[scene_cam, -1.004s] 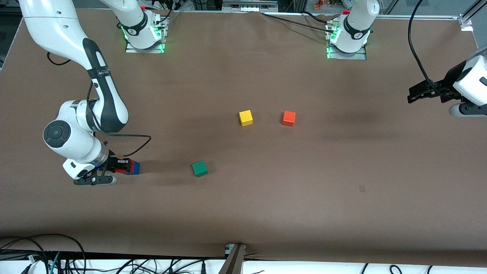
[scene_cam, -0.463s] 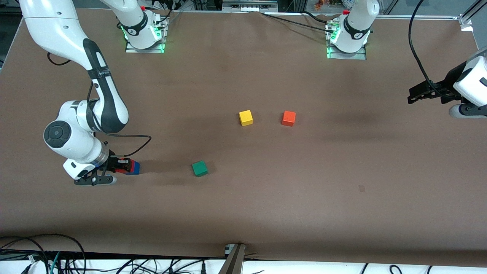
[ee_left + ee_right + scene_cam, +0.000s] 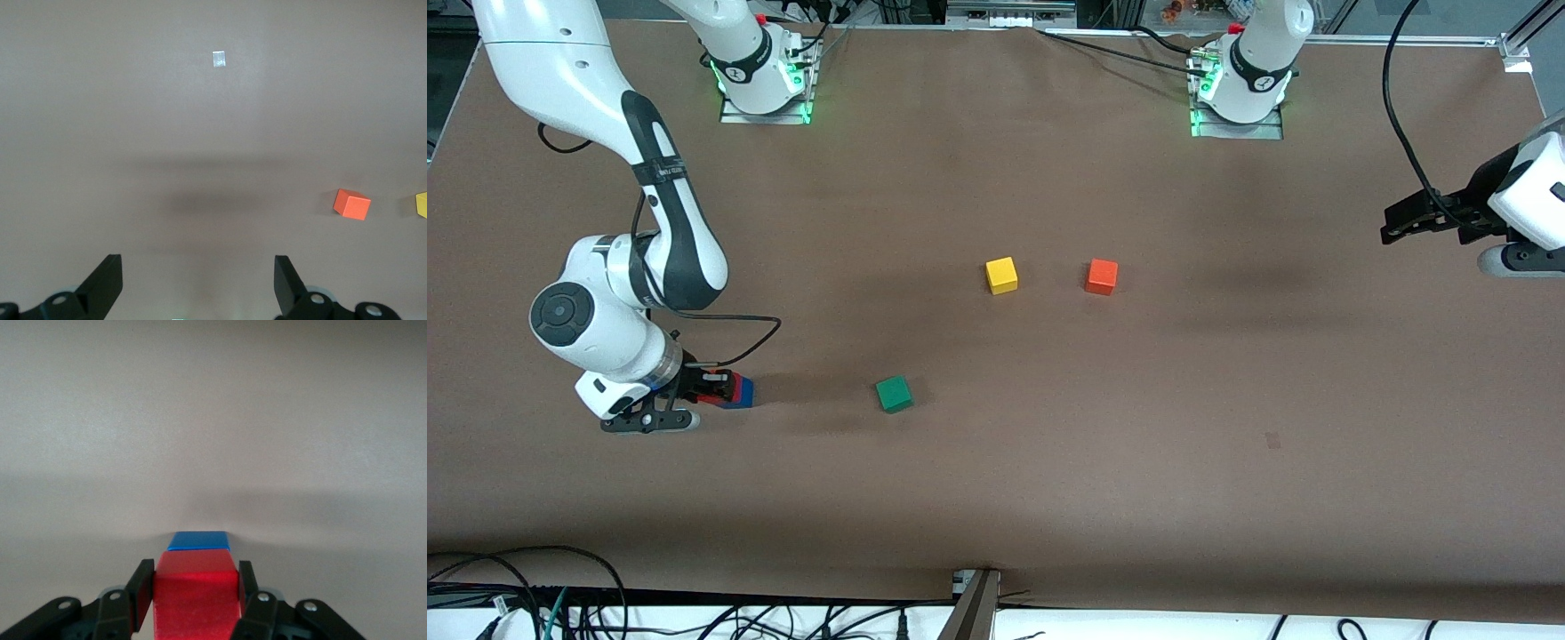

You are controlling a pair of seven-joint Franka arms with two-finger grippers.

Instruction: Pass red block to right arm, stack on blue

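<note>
My right gripper (image 3: 713,389) is low over the table near the right arm's end, shut on the red block (image 3: 732,383). In the right wrist view the red block (image 3: 197,597) fills the space between the black fingers (image 3: 141,592) of the right gripper (image 3: 193,590). The blue cube (image 3: 198,541) shows just past the red block's edge. In the front view the blue cube (image 3: 743,394) is right against the red block, partly under it. My left gripper (image 3: 1392,222) waits open and empty above the left arm's end of the table; it also shows in the left wrist view (image 3: 198,280).
A green cube (image 3: 894,393) lies on the table beside the blue cube, toward the middle. A yellow cube (image 3: 1002,275) and an orange cube (image 3: 1102,276) lie mid-table, farther from the front camera. The orange cube (image 3: 351,204) also shows in the left wrist view.
</note>
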